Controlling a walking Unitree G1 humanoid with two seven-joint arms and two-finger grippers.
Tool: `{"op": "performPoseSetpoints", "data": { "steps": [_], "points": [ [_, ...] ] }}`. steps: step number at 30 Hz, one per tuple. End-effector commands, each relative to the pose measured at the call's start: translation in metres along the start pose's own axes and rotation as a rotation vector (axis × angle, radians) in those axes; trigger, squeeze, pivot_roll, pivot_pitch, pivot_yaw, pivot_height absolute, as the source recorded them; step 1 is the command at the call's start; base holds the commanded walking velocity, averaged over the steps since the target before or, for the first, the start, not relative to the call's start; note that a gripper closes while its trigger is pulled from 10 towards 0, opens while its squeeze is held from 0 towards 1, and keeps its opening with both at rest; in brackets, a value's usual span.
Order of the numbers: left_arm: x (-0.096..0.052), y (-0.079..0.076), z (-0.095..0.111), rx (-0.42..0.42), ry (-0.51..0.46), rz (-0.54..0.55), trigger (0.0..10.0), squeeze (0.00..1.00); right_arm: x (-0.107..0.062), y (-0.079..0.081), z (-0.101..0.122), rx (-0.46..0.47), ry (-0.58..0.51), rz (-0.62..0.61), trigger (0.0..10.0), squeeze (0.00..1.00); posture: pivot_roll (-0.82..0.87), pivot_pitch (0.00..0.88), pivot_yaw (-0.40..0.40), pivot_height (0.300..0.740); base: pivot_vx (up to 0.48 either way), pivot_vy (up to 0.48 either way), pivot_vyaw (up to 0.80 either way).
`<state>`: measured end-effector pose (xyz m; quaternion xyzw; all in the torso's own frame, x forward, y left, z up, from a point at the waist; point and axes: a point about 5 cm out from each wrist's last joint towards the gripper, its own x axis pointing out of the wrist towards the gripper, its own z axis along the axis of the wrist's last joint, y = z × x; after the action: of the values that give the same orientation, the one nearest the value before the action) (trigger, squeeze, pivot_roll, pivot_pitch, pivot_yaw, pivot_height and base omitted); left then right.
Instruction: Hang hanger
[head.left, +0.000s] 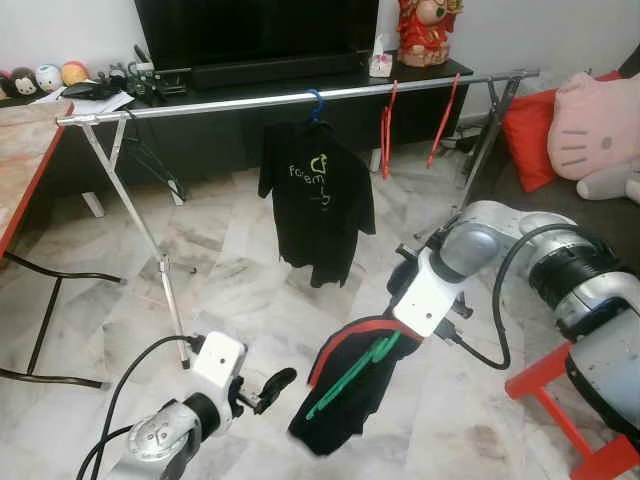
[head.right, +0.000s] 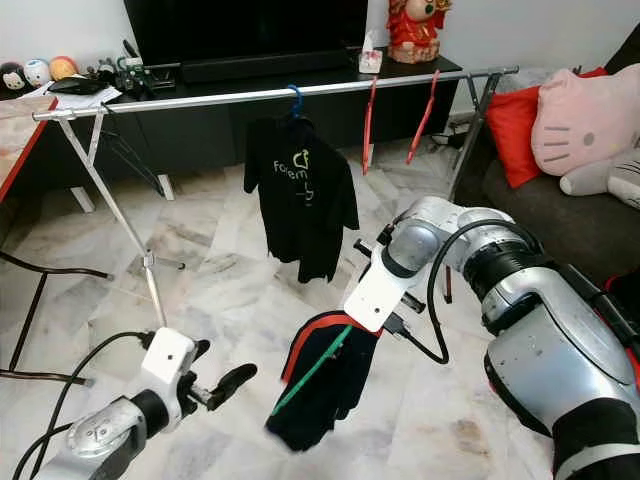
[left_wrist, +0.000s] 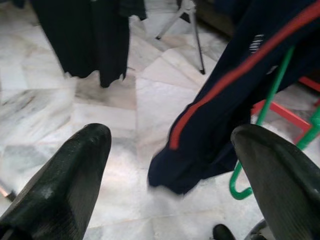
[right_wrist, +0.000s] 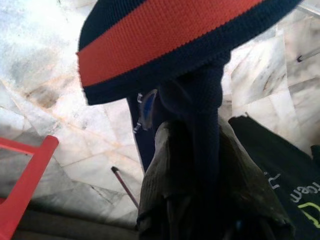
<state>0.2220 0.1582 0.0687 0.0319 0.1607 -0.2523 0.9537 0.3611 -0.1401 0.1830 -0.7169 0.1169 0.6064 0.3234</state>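
A dark garment with red trim (head.left: 345, 395) hangs on a green hanger (head.left: 357, 372) low over the floor. My right gripper (right_wrist: 202, 150) is shut on the garment's collar, with the hanger's top in view outside the cloth. My left gripper (head.left: 275, 388) is open, low and just left of the garment, which hangs beyond its fingertips (left_wrist: 75, 165). The silver clothes rail (head.left: 300, 98) runs across the room behind. It carries a black T-shirt (head.left: 318, 195) on a blue hanger and two bare red hangers (head.left: 388, 125).
The rail's folding legs (head.left: 150, 240) stand on the marble floor. A red stool (head.left: 570, 400) is at my right. Behind the rail is a black TV console (head.left: 260, 70). A pink plush (head.left: 590, 125) and a red cushion lie far right. A table edge (head.left: 25, 170) is on the left.
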Motion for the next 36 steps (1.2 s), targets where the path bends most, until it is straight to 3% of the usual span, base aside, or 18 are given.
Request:
{"op": "performPoseSetpoints", "data": {
  "steps": [1,7,10,16,21,28,32,36],
  "points": [
    [-0.004,0.008,-0.003,0.006,-0.006,0.035,10.0,0.0,-0.019,-0.021,0.004,-0.032,-0.016,-0.081,10.0,0.0,-0.12,0.0,0.009,0.74,0.0,0.0,0.0],
    [-0.006,0.013,-0.007,0.006,-0.01,0.054,10.0,0.0,-0.027,-0.033,0.006,-0.056,-0.002,-0.127,10.0,0.0,-0.11,0.0,0.007,0.74,0.0,0.0,0.0],
    [-0.008,0.021,-0.013,-0.048,-0.049,0.128,10.0,0.0,-0.044,-0.053,0.009,-0.079,0.019,-0.196,10.0,0.0,-0.11,0.0,-0.005,0.74,0.0,0.0,0.0],
    [-0.009,0.02,-0.018,-0.078,-0.061,0.146,10.0,0.0,-0.063,-0.071,0.015,-0.111,0.011,-0.261,10.0,0.0,-0.11,0.0,-0.008,0.74,0.0,0.0,0.0],
    [-0.009,0.016,-0.003,-0.096,-0.132,0.121,10.0,0.0,-0.08,-0.079,0.012,-0.118,0.044,-0.307,10.0,0.0,-0.12,0.0,-0.011,0.74,0.0,0.0,0.0],
    [-0.01,0.004,0.01,-0.06,-0.16,0.031,10.0,0.0,-0.097,-0.081,0.005,-0.075,0.061,-0.349,10.0,0.0,-0.13,0.0,-0.007,0.74,0.0,0.0,0.0],
    [-0.012,0.012,0.011,-0.034,-0.164,0.095,10.0,0.0,-0.104,-0.071,-0.007,-0.036,0.112,-0.323,10.0,0.0,-0.13,0.0,-0.006,0.74,0.0,0.0,0.0],
    [-0.014,0.031,0.027,-0.008,-0.248,0.26,10.0,0.0,-0.095,-0.053,-0.015,-0.012,0.11,-0.241,10.0,0.0,-0.13,0.0,0.0,0.74,0.0,0.0,0.0]
  ]
}}
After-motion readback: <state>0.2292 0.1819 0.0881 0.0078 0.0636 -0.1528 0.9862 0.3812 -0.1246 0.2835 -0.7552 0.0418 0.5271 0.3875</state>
